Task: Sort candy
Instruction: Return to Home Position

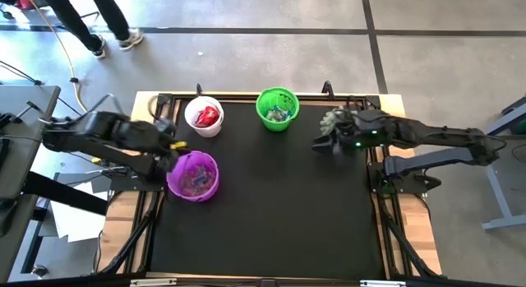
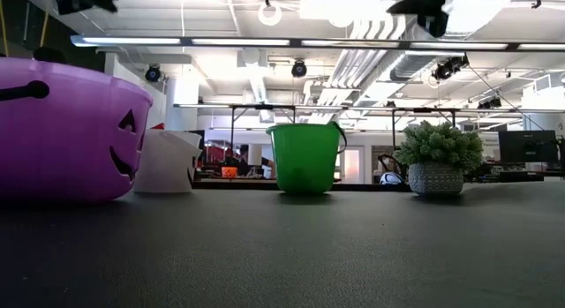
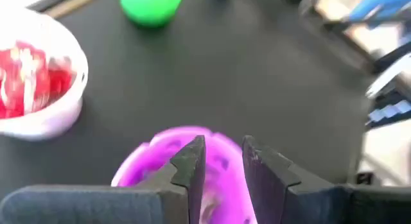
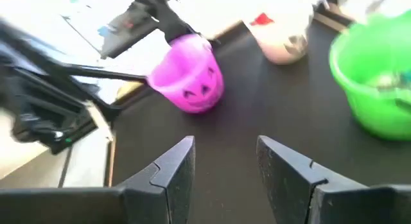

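Observation:
Three small buckets stand on the black mat. The white one (image 1: 204, 116) holds red candy (image 3: 29, 79). The green one (image 1: 277, 108) holds silvery-blue candy (image 4: 388, 79). The purple one (image 1: 194, 175), with a pumpkin face (image 2: 62, 131), holds mixed dark candy. My left gripper (image 1: 174, 147) hovers above the purple bucket's far-left rim; in its wrist view (image 3: 221, 163) the fingers are open and empty over the bucket (image 3: 173, 163). My right gripper (image 1: 322, 144) is open and empty above the mat at the far right (image 4: 225, 163), pointing toward the buckets.
A spiky pale-green plant in a grey pot (image 1: 333, 121) stands on the mat just beyond my right gripper and also shows in the low view (image 2: 439, 162). The mat's near half (image 1: 271, 229) is bare. A person's legs (image 1: 90, 20) show beyond the table's far-left corner.

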Tool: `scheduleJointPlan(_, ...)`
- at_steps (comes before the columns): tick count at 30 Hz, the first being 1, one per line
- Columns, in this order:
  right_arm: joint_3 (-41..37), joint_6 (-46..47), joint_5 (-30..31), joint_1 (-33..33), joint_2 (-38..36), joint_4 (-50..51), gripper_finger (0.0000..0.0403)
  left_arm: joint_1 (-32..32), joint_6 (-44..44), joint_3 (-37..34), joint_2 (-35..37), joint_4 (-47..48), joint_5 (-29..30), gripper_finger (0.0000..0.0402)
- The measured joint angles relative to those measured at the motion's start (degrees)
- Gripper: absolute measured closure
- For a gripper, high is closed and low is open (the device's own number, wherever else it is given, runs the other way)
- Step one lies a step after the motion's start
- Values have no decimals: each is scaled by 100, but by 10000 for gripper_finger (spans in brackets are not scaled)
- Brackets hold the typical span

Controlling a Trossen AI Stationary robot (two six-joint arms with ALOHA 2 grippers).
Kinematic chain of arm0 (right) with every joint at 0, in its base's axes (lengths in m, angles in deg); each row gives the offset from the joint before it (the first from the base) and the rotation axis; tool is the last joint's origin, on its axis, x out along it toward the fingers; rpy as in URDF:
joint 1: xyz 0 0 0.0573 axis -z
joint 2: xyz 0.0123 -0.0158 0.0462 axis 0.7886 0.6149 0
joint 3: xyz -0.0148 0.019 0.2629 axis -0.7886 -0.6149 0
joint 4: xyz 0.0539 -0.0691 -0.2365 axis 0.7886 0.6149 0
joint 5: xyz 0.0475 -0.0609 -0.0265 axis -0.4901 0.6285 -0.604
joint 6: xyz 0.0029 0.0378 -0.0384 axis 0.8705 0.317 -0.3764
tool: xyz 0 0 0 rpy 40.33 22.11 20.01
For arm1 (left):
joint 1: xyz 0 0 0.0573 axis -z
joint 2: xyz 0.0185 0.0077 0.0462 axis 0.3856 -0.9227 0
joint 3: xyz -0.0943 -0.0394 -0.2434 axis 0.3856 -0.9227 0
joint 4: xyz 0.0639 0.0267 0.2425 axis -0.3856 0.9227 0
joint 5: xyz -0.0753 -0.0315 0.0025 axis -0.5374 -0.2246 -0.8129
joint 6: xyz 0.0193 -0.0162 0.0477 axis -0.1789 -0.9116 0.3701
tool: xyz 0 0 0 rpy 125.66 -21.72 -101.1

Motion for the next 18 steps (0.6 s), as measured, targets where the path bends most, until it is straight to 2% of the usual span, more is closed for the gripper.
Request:
scheduleJointPlan(4,-374,-476,-415,-13,-519,-541,240,138,285,2,559,-411,209,314)
scheduleJointPlan(7,-862,-585,-508,-13,-929,-1260,240,169,496,8,812,-568,239,314)
scheduleJointPlan(14,-2451,76,-527,-50,-1600,-3230,240,167,812,7,947,-621,141,314)
scheduleJointPlan(18,-3152,497,-525,-50,-1751,-3943,240,167,831,4,947,-628,76,314)
